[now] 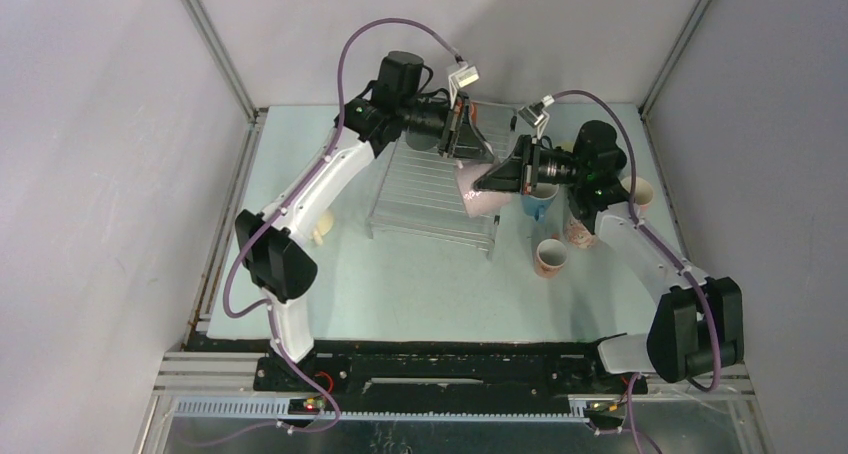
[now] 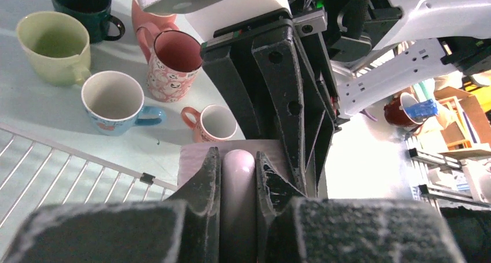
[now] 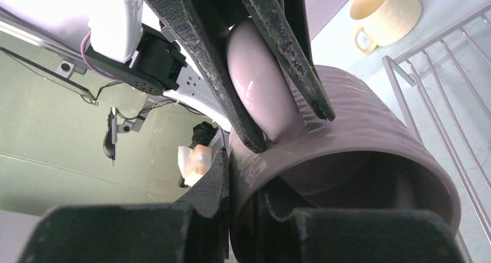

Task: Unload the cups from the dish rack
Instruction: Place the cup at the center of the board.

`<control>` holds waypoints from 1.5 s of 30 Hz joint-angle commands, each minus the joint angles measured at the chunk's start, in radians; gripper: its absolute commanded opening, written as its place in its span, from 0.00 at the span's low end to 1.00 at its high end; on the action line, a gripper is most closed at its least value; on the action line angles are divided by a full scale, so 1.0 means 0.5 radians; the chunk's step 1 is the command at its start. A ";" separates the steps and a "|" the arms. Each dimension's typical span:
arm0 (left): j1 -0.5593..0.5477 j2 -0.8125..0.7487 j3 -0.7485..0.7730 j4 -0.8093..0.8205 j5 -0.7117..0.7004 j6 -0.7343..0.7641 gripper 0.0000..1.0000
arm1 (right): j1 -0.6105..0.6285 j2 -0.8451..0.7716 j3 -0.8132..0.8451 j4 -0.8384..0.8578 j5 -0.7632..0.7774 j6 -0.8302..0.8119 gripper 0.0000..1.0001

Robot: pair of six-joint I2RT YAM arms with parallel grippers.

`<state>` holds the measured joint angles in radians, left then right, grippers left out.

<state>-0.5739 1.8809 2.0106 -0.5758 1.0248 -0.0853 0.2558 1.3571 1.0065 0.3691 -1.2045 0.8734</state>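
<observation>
My left hand (image 2: 237,160) pinches the lilac mug (image 3: 359,118)'s handle (image 3: 255,83), right hand (image 3: 243,196) clamps its rim (image 3: 443,179); I'd open left slowly, keeping the mug level

Pale green table (image 1: 420,289), grey walls (image 1: 90,174), alu frame posts (image 1: 213,44)

At least nine handled ceramic mugs show across the views: one lilac ribbed mug (image 3: 347,130), one cream mug (image 3: 385,11), one orange mug on the rack, and six grouped together: one dark teal mug (image 2: 87,5), one pale green mug (image 2: 55,46), one salmon-pink mug (image 2: 143,14), one speckled pink mug (image 2: 171,66), one blue mug with a white inside (image 2: 116,106) and one small orange mug (image 2: 213,124). There is one silvery wire dish rack (image 1: 430,189), one pale worktop (image 1: 400,294) and two black grippers, left gripper (image 2: 237,165) and right gripper (image 3: 243,187).
</observation>
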 commanded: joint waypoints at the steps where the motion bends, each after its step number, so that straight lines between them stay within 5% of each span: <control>1: -0.009 -0.146 -0.016 0.132 -0.158 -0.126 0.08 | 0.014 -0.120 0.003 -0.024 0.070 -0.014 0.00; 10: -0.005 -0.260 -0.140 0.232 -0.519 -0.218 0.98 | 0.011 -0.263 0.028 -0.363 0.272 -0.194 0.00; 16: 0.023 -0.382 -0.197 0.261 -0.954 -0.296 1.00 | 0.007 -0.379 0.133 -0.918 0.539 -0.422 0.00; 28: -0.108 -0.824 -0.703 0.237 -1.618 -0.541 1.00 | 0.003 -0.756 0.297 -2.094 1.777 -0.692 0.00; 37: -0.357 -1.071 -1.011 0.161 -1.706 -0.568 1.00 | -0.015 -0.944 0.417 -2.764 2.699 -0.541 0.00; 45: -0.481 -1.151 -1.139 0.135 -1.634 -0.573 1.00 | -0.288 -0.922 0.407 -2.943 3.055 -0.495 0.00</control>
<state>-0.7948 1.3472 1.4704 -0.5186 0.1944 -0.3592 0.1711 0.8997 1.1606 -1.1019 0.1585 0.6075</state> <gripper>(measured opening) 0.996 0.196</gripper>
